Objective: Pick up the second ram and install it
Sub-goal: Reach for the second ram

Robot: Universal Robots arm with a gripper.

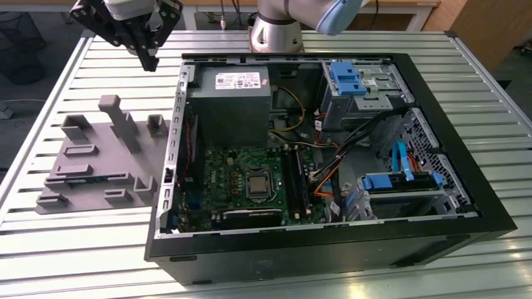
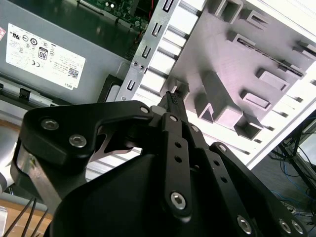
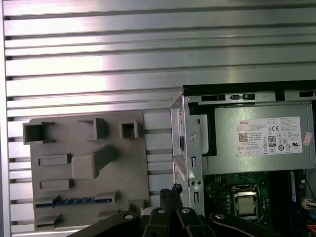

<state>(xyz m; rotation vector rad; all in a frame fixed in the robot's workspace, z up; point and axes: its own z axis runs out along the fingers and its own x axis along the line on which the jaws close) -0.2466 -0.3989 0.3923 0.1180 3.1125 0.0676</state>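
Observation:
The second ram (image 3: 74, 201) is a thin dark strip with bluish glints, standing on edge in a long slot of the grey plastic fixture (image 3: 118, 163). In the exterior view the ram (image 1: 87, 180) sits low on the fixture (image 1: 108, 149), at the exterior view's left of the open computer case. My gripper (image 1: 151, 64) hangs above the table behind the fixture, well apart from the ram. Its fingers are shut with nothing between them, tips together in both wrist views (image 2: 172, 96) (image 3: 173, 189). The long black memory slots (image 1: 295, 177) lie on the motherboard (image 1: 237, 180) inside the case.
The open black computer case (image 1: 465, 205) lies on a slatted metal table (image 1: 66, 249). It holds a grey power supply (image 1: 228, 93), blue drive caddies (image 1: 399, 182) and loose cables (image 1: 332, 174). The fixture has upright blocks (image 1: 121, 121). The arm's base (image 1: 275, 31) stands behind the case.

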